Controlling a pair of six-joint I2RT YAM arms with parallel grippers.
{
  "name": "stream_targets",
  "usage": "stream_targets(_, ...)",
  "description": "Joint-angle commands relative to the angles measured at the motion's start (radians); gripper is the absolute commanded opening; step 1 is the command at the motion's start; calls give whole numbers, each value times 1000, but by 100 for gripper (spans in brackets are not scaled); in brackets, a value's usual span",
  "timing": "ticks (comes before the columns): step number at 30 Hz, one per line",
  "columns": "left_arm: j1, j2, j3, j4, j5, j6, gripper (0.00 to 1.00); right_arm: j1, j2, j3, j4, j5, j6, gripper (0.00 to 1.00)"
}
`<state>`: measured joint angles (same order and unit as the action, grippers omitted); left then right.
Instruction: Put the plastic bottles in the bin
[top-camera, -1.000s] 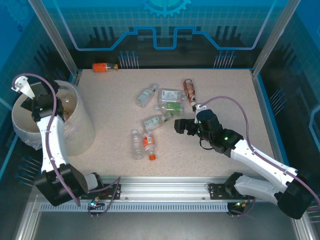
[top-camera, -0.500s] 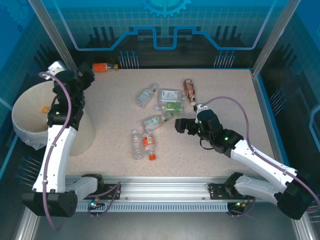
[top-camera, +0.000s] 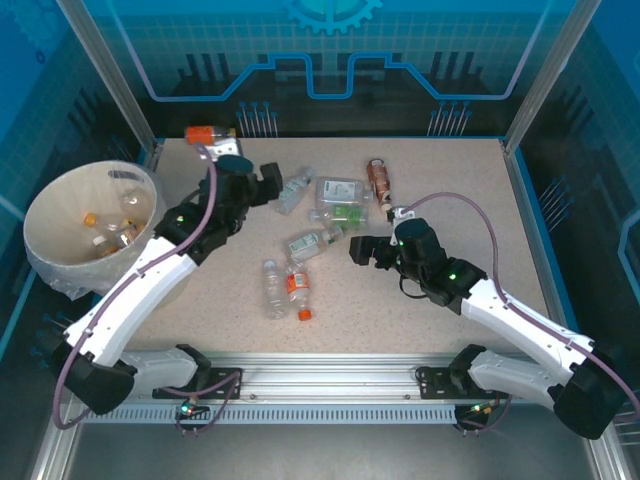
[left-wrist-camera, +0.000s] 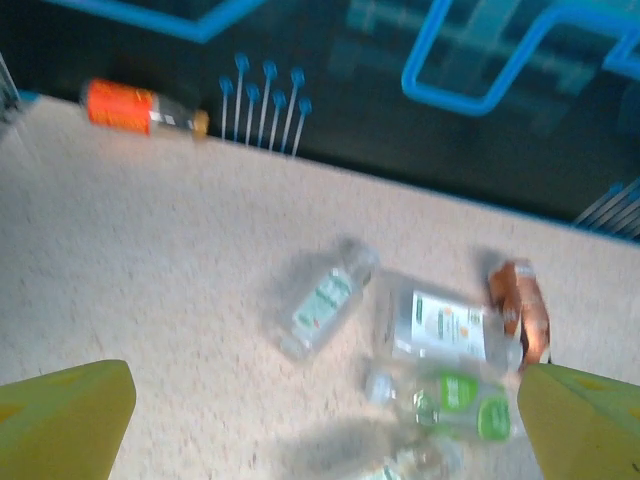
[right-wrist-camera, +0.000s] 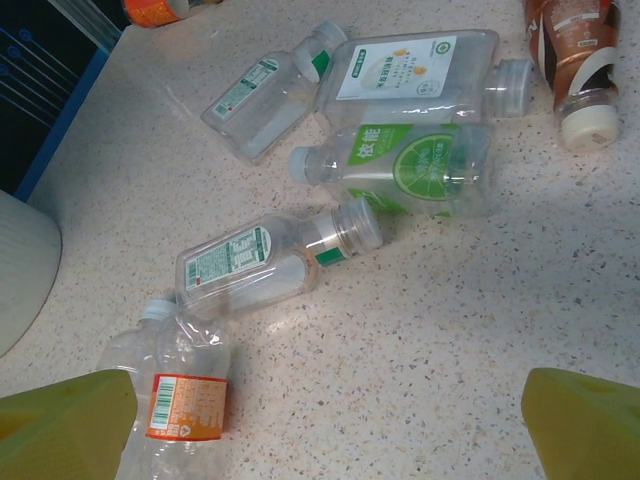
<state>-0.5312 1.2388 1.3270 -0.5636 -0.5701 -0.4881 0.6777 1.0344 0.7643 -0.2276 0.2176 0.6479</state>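
Counter (top-camera: 450, 190): speckled beige, with both arms mounted at its near edge.

Bin (top-camera: 70, 195): cream-white with a clear liner folded over the rim, standing at the far-left side of the counter. Several plastic bottles (top-camera: 112, 230) lie inside it, some with orange caps.

Left arm (top-camera: 150, 275): white, stretched from the near left toward the far middle.
Left claw (top-camera: 270, 184): spread wide, with nothing between the fingers. It hovers above the counter just left of the small clear bottle (top-camera: 292, 190). The left wrist view is blurred.

Right arm (top-camera: 510, 310): reaches in from the near right.
Right claw (top-camera: 358, 252): spread wide and empty, low over the counter just right of the middle clear bottle (right-wrist-camera: 265, 262).

Eight loose bottles lie on their sides on the counter:
- Wide flat bottle (right-wrist-camera: 410, 75): far middle.
- Lime-label bottle (right-wrist-camera: 400, 165): touching the near side of the wide flat bottle.
- Brown bottle (right-wrist-camera: 575, 50): white cap, just right of those two.
- Crushed clear bottle (top-camera: 272, 288) and orange-label bottle (top-camera: 297, 287): side by side, nearer than the cluster.
- Orange bottle (top-camera: 208, 133): alone at the far edge, beyond the bin.
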Motion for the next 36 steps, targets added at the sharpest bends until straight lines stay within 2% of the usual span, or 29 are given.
stream_targets(1, -21, 40, -26, -151, 17, -120, 99, -9, 6, -5, 34, -26, 2, 100)
stream_targets(4, -21, 71, -75, -204, 67, -171, 99, -10, 8, -1, 16, -2, 15, 100)
stream_targets(9, -21, 82, -178, -256, 216, -216, 99, -8, 10, 6, -1, -21, -2, 100)
stream_targets(13, -17, 66, -298, -243, 367, -221, 99, -5, 9, -3, 29, -95, -39, 100)
stream_targets(16, -7, 55, -357, -253, 426, -212, 99, 19, 31, 18, 31, -162, -94, 100)
stream_targets(20, 0, 34, -433, -204, 518, -217, 99, 86, 53, 38, 34, -87, -136, 100)
stream_targets(25, 29, 46, -505, -123, 586, -227, 97, 116, 77, 56, 43, -67, -149, 100)
stream_targets(30, 74, 89, -544, -58, 624, -211, 89, 125, 81, 61, 45, -74, -158, 100)
stream_targets(36, 79, 149, -564, 12, 674, -187, 81, 131, 72, 57, 40, -71, -160, 100)
